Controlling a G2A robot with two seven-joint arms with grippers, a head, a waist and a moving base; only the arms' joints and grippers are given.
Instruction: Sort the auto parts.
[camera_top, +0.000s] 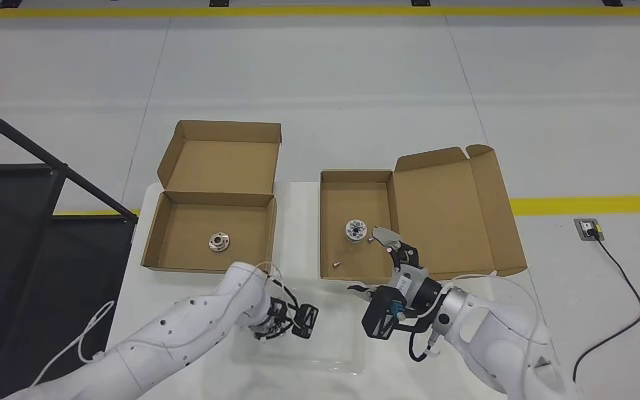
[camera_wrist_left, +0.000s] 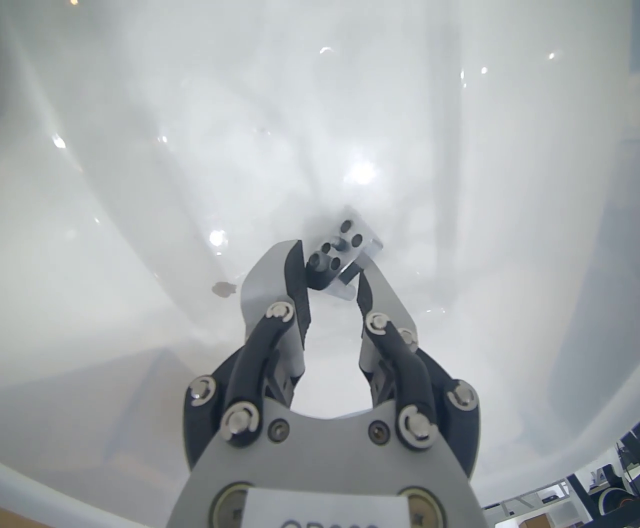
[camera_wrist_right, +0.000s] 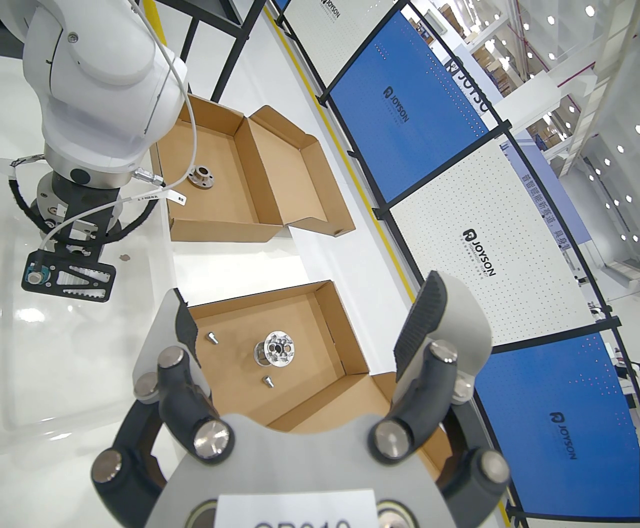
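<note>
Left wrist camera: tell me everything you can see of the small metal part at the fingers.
The small metal part is a pale, silvery block, apparently machined metal, with several dark round holes in the face turned to the camera. It sits tilted between the tips of the left gripper, whose fingers appear to press it from both sides. Behind it is the milky floor of the clear bin; whether the part rests on that floor I cannot tell.

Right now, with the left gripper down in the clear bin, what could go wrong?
The left gripper pinches the small metal block only at its fingertips, so it may twist or drop during lifting. The open right gripper hangs close by near the right box; carrying the block there could clash the arms.
</note>
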